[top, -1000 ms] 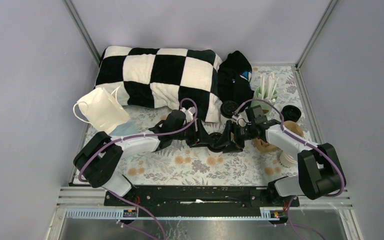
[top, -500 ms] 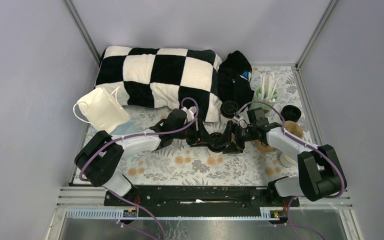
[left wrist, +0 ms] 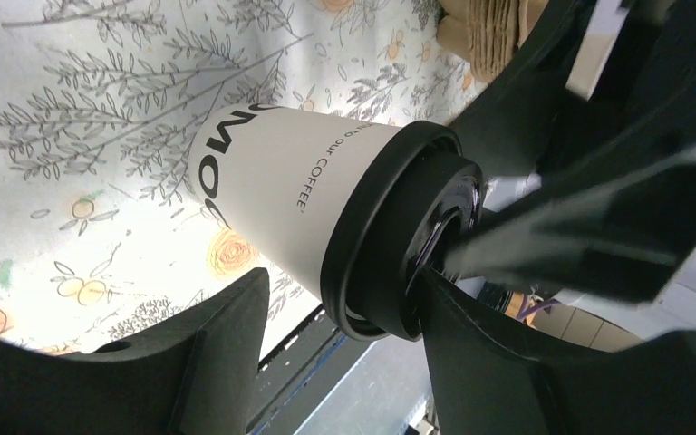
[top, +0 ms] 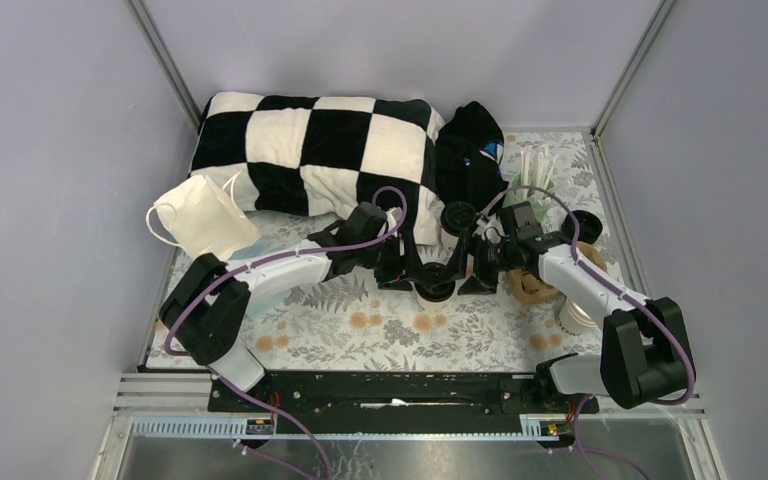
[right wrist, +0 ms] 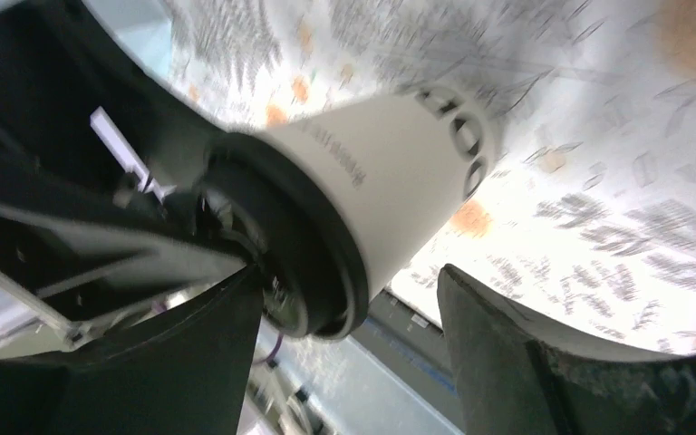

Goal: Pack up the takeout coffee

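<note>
**Surface and room.** The table (top: 360,340) is covered by a pale cloth printed with grey sprigs and orange flowers. Plain lavender-grey walls (top: 60,150) enclose it on three sides, with metal posts in the upper corners of the top view.

**Materials and shapes.**
- A plush pillow (top: 310,150) in black and white squares lies across the upper centre.
- A crumpled black cloth (top: 470,150) lies against the pillow's right end.
- A white pleated face mask (top: 200,225) lies at centre left.
- A mint-green cup of white sticks (top: 530,180) stands at upper right.
- A brown moulded-pulp carrier (top: 535,285) sits at centre right, below the green cup.

**Coffee cup.** The coffee cup (top: 435,285) stands at the centre of the top view, between the two arms. It is smooth white paper, tapered, with black lettering and a round, glossy black lid (left wrist: 390,245).

**Left gripper.** The left gripper (left wrist: 344,285) straddles the cup with its fingers spread. One finger lies against the lid rim and the other is close to the paper wall. Whether it is pinching the cup cannot be told.

**Right gripper.** The right gripper (right wrist: 344,290) also straddles the cup, jaws spread. Cloth shows between the cup and one finger.
</note>
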`<action>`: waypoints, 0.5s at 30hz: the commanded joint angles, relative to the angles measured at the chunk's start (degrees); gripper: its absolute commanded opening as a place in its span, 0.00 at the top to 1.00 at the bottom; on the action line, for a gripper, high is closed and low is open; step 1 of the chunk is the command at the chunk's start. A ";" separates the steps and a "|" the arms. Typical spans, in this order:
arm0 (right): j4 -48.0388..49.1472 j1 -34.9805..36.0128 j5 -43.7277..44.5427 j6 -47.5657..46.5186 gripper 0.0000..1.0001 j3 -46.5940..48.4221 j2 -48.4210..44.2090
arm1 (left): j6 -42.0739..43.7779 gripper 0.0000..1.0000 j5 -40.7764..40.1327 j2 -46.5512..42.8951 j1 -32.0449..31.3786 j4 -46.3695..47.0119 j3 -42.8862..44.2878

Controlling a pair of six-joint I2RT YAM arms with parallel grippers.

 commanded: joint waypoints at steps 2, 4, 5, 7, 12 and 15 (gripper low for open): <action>-2.53 -2.08 7.67 -2.79 0.26 4.24 1.49 | 1.34 0.33 1.42 -2.13 0.04 -6.13 -0.68; -2.84 -2.28 6.79 -2.80 0.31 4.72 1.41 | 1.00 0.30 1.75 -3.25 0.26 -5.99 -0.07; -2.95 -2.29 6.44 -2.69 0.34 4.97 1.34 | 0.91 0.29 2.13 -3.65 0.47 -5.86 0.18; -2.85 -2.33 4.71 -2.40 0.35 5.43 1.65 | 0.52 0.25 2.95 -4.14 0.82 -5.91 1.31; -4.47 -2.28 1.39 -3.79 0.36 8.91 3.42 | -0.65 0.17 5.57 -4.83 1.41 -5.01 2.34; -8.08 -2.25 1.46 -6.26 0.36 12.07 4.68 | 0.43 0.09 4.67 -6.06 1.84 -6.98 3.64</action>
